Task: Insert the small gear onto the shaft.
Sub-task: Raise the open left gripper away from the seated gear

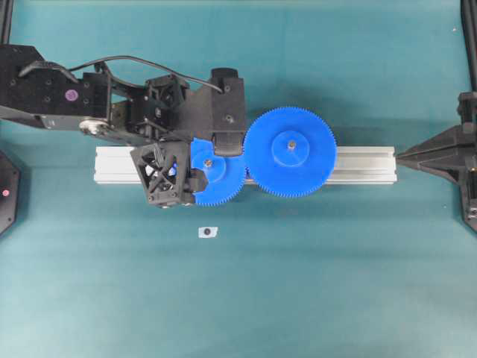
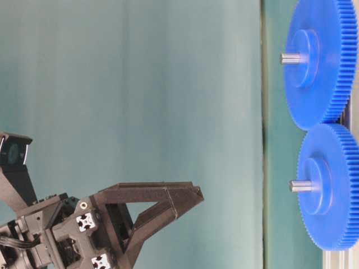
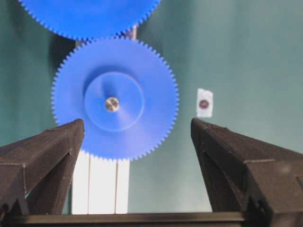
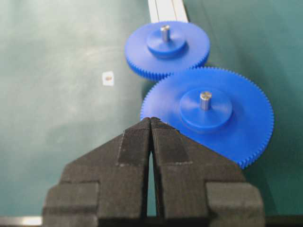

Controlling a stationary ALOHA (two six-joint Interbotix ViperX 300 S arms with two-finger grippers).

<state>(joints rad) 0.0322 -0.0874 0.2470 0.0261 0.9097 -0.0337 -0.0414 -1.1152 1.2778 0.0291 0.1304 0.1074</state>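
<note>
From overhead I see my left claw [image 1: 200, 160] spread wide above the small gear [image 1: 220, 173], which sits on the silver rail [image 1: 365, 164]. Just right of the claw, the wider blue gear [image 1: 290, 152] meshes with it. Below the claw, a small white tag [image 1: 208, 232] lies on the desk [image 1: 335, 283].

Plain teal table surface [image 1: 335, 283], evenly lit, perhaps cloth-covered

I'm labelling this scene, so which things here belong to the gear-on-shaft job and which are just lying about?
Job:
- small gear, already seated on the shaft
- left gripper, open above it

Lying about:
- large gear
- aluminium rail
- small white tag on the mat
- right gripper, shut and idle
</note>
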